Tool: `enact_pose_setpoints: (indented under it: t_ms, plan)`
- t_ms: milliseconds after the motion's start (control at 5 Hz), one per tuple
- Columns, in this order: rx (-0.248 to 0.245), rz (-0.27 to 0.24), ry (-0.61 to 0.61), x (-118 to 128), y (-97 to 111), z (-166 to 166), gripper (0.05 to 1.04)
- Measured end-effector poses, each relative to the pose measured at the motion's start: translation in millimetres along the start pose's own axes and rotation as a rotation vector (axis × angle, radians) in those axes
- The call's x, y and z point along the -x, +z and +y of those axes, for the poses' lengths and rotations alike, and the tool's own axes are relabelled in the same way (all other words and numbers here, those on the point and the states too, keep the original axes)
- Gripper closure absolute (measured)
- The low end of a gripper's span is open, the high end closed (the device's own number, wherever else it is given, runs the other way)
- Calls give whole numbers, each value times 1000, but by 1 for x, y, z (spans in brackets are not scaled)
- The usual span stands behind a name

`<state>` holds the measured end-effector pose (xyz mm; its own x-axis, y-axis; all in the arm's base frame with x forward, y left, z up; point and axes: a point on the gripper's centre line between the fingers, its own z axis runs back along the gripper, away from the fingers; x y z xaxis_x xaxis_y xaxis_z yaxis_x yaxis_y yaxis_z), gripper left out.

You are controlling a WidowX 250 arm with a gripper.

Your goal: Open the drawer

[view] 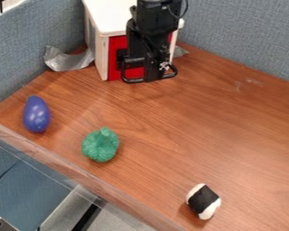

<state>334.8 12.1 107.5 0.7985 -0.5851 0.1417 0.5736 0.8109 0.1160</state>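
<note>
Black jaws hang before the red drawer, at the lower end of the gripper; how wide they stand I cannot tell. A curved black bar loops around their lower end (whether it belongs to the gripper or to the drawer, I can't say). The drawer sits in the front of a white cabinet at the far end of the table, and the part of its face that shows looks about level with the frame. I can't make out whether the jaws touch it.

Just beside the cabinet, on the picture's left, lies a crumpled silvery sheet; a smaller grey scrap pokes out on the other side.

Nearer the camera, well apart from the cabinet, are a glossy purple eggplant by the left edge and a bumpy green vegetable (a broccoli, perhaps) with its stub toward the cabinet. Farther toward the lower right rests a white roll with a black band around its middle. Blue fabric panels stand behind the wood.
</note>
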Motion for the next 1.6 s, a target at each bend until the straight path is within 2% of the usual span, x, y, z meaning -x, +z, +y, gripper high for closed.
enact_pose_setpoints:
  t_ms: [200, 600, 1000, 1400, 1600]
  plan:
    - [-27, -22, -51, -7, -6, 6, 83]
    - [-74, -40, -38, -15, -30, 18, 83]
    - [-98, -39, -6, -21, -52, 29, 83]
    - [-87, -18, 36, -26, -69, 42, 83]
    - [-80, -16, 57, -28, -73, 44, 129]
